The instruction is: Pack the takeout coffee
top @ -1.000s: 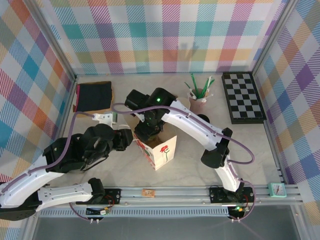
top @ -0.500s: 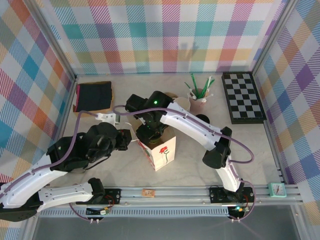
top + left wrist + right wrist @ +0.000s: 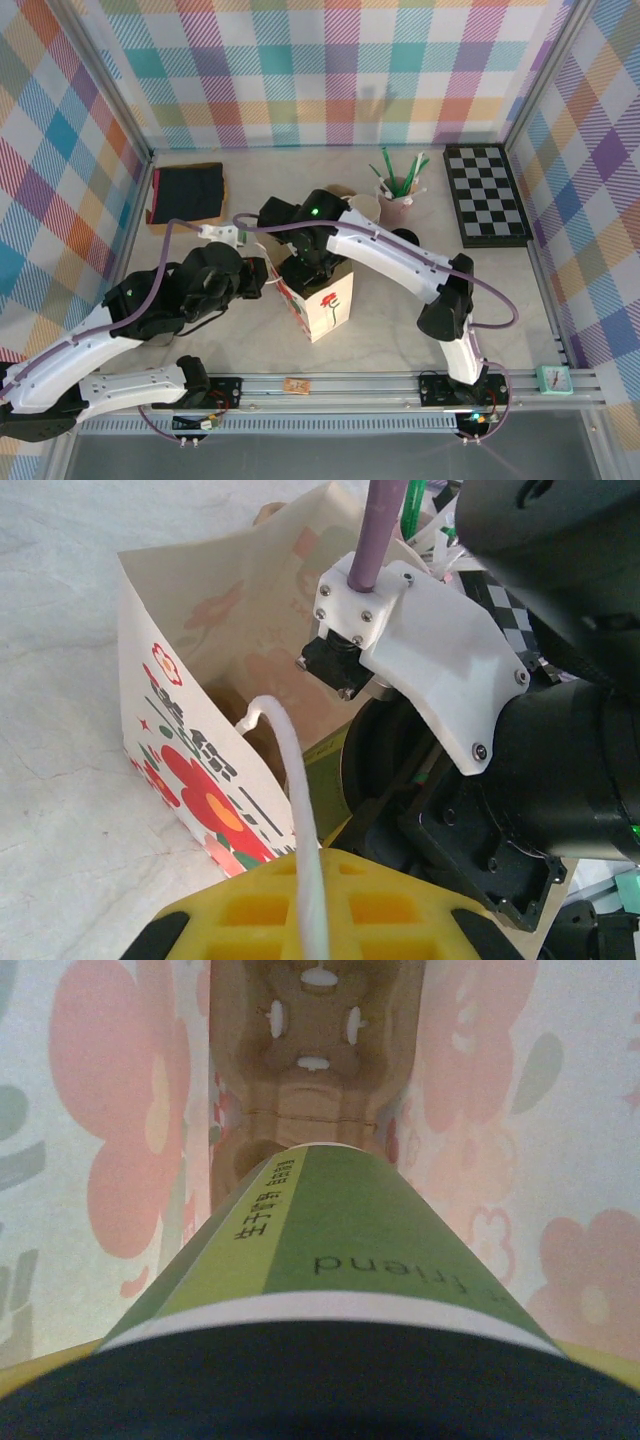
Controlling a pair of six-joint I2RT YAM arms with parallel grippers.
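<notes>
Yellow pads (image 3: 240,915) of the left gripper (image 3: 308,925) are pinched tight on the white cord handle (image 3: 283,745) of the paper bag (image 3: 190,730). The reason looks plain: drawing that handle leftward holds the mouth wide and steadies the light bag, so it should not tip or fold while something goes in. The right gripper (image 3: 316,270) reaches down through that mouth with its jaws spread wide around the takeout coffee (image 3: 340,1230). It evidently grips the cup by its upper part, with the black lid nearest the wrist and the green body hanging down inside the bag. Directly below the cup a brown pulp cup carrier (image 3: 312,1030) lies on the bag's floor, so the cup seems aimed at 1 of its wells; whether it has touched down I cannot tell. Flower-printed bag walls close in on both sides of the cup, leaving little slack for sideways drift. Outward, the bag stands upright near the middle of a pale marble-look table (image 3: 400,330), between the 2 arms. Toward the back are a black cloth (image 3: 187,192) at left, a cup of green sticks (image 3: 398,190) right of centre, and a chessboard (image 3: 485,195) at right, all well apart from the bag. A small teal clock (image 3: 553,378) sits by the near right rail. Pastel plaid walls (image 3: 330,70) enclose 3 sides.
</notes>
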